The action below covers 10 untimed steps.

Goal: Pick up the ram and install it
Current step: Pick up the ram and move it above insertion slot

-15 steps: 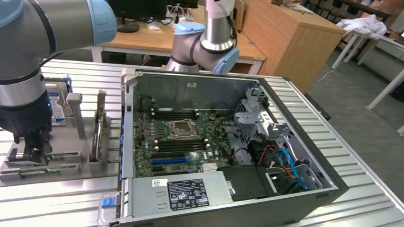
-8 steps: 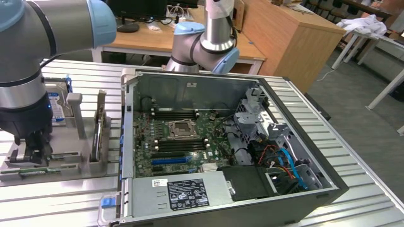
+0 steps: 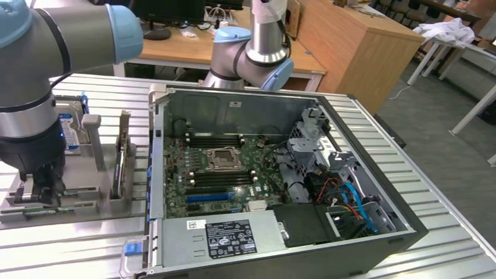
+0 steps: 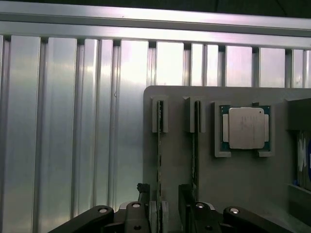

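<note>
Two green ram sticks stand on edge in the slots of a grey holder (image 4: 180, 160). My gripper (image 4: 163, 216) is open and straddles the near end of one ram (image 4: 159, 145). The other ram (image 4: 194, 150) runs just outside one of the black fingers (image 4: 186, 206). In the exterior view my gripper (image 3: 37, 195) hangs over the holder at the exterior view's left, with the ram (image 3: 69, 206) stretching from it toward the computer. Whether the fingers touch the ram I cannot tell.
A square silver processor (image 4: 245, 127) lies in a pocket of the holder beside the rams. A hard drive (image 3: 69, 128) with a blue label stands behind. The open computer case (image 3: 403, 232) holds the motherboard (image 3: 225, 168). Ribbed aluminium table (image 4: 63, 126) surrounds the holder.
</note>
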Available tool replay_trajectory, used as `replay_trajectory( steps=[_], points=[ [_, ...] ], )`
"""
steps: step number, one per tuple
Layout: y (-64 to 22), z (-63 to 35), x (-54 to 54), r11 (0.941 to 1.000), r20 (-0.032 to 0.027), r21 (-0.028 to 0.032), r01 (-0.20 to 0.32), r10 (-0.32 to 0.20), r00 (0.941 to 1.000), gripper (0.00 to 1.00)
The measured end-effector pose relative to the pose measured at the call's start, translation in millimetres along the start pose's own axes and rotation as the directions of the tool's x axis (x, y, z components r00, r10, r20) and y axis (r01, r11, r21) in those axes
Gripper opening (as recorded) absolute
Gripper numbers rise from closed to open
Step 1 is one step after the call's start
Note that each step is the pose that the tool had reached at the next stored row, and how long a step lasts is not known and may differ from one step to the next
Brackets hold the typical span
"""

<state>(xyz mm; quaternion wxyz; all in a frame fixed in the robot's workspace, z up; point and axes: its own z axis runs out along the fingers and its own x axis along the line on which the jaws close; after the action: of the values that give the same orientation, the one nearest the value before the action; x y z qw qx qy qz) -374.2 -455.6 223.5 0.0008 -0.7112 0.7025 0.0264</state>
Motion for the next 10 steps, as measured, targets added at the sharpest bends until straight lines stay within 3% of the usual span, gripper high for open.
replay_trajectory(
  steps=[10],
  points=[
    [-0.3, 9.7, 0.5, 1.0000, 0.0000, 0.0001, 0.000, 0.000, 1.0000, 0.37]
  ],
)
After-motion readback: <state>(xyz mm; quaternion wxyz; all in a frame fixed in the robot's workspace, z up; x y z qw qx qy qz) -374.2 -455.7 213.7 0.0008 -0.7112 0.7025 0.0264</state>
